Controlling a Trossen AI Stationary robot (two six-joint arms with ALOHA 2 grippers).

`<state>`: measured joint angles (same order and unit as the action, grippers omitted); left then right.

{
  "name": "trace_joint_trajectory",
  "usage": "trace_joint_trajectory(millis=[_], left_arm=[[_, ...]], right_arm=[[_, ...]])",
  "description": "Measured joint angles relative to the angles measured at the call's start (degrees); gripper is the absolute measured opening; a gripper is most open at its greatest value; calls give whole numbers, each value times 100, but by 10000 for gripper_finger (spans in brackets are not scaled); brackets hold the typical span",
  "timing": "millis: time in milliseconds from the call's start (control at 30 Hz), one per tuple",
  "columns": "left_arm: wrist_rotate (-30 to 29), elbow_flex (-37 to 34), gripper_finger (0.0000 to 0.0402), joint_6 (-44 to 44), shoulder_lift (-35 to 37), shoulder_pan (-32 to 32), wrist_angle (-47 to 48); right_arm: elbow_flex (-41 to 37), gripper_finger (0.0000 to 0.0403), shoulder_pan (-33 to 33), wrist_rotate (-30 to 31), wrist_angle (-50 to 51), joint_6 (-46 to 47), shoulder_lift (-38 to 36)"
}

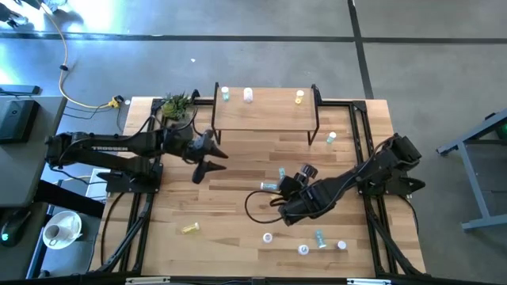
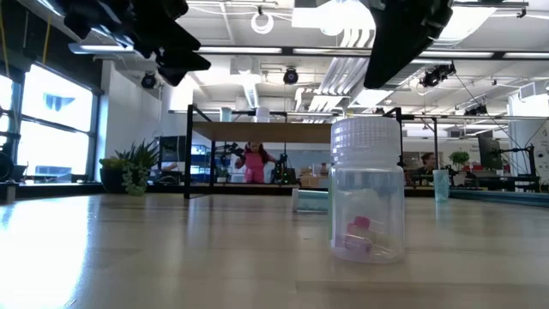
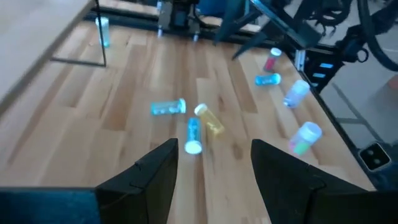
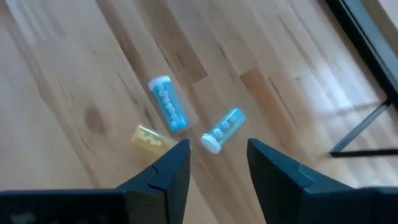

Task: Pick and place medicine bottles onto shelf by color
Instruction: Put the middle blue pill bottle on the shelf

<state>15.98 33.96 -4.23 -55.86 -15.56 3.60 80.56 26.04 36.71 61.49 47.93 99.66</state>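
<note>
While left arm moves, right gripper well above table, jaws part open

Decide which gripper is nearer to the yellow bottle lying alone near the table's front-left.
Left. The left gripper hangs behind the yellow bottle, towards the shelf; the right gripper is farther, off to the bottle's right.

Partly hidden from you
A yellow bottle by the blue ones slips behind the right gripper's finger; shelf bottles are too small to judge.

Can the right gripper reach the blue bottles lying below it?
Probably yes. The right gripper hangs part open well above two blue bottles lying on bare table; only a yellow bottle lies close beside.
</note>
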Motion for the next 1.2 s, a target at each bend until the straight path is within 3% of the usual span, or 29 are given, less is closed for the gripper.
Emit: trace_joint_trajectory(millis=[133, 233, 500, 867, 1200], left_arm=[[-425, -213, 193, -115, 110, 292, -18], [-629, -278, 193, -128, 129, 450, -3], [-580, -289, 193, -314, 129, 766, -1], [-698, -289, 193, -614, 129, 1177, -4], [-805, -289, 193, -760, 127, 1608, 0]], right_arm=[[2, 151, -274, -107, -4, -688, 0], [2, 152, -601, -519, -4, -1098, 0], [2, 167, -1425, -1351, -292, -2245, 0], [4, 173, -1924, -2928, -1771, -4186, 77], [4, 173, -1930, -3106, -2137, -4540, 741]])
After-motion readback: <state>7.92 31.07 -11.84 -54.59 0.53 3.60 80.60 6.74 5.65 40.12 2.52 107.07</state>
